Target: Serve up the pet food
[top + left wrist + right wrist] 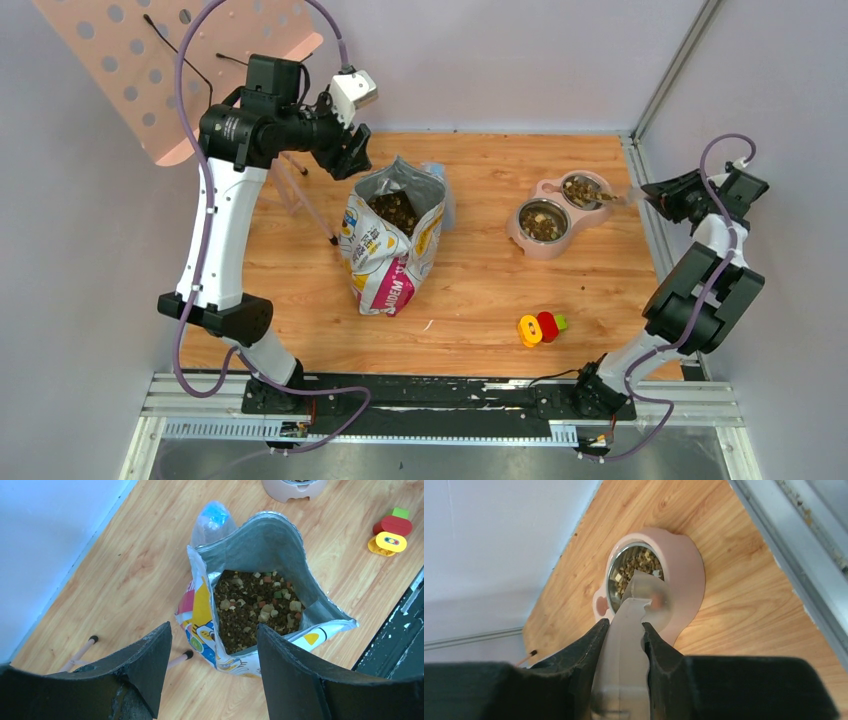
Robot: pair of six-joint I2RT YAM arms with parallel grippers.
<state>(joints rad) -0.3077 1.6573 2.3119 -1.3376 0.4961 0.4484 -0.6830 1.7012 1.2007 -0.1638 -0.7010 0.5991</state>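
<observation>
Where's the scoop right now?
Top view, far right: the scoop is held by the right gripper, its tip over the far bowl of the pink stand, above the pet food there.

The left arm (225,230) and right arm (700,295) have white links and black joint housings, with purple cables looping alongside. Their jaws are matte black and wedge-shaped, edges scuffed.

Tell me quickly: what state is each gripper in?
Left gripper: open, empty, near the bag.
Right gripper: closed on a scoop over a bowl.
</observation>
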